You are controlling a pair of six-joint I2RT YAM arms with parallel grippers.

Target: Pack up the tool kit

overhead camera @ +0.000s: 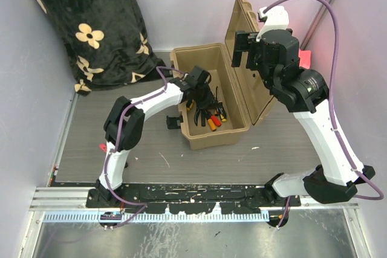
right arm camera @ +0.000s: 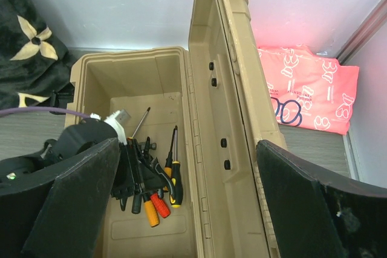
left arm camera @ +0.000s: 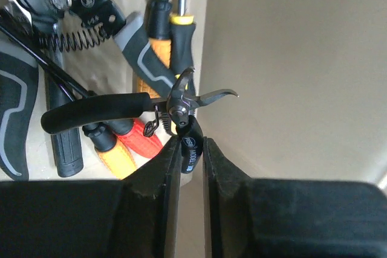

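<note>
Left hand (left arm camera: pixel 192 144) is pinched on one handle of the black-handled pliers (left arm camera: pixel 121 110), low inside the tan toolbox (overhead camera: pixel 208 139) on the bench (overhead camera: pixel 284 149). Right hand (right arm camera: pixel 186 149) hovers, spread wide, by its raised lid (overhead camera: pixel 257 98).

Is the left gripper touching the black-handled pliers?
Touching. The left wrist view shows the left gripper pinching one handle of the black-handled pliers between its fingers, with no gap.
</note>
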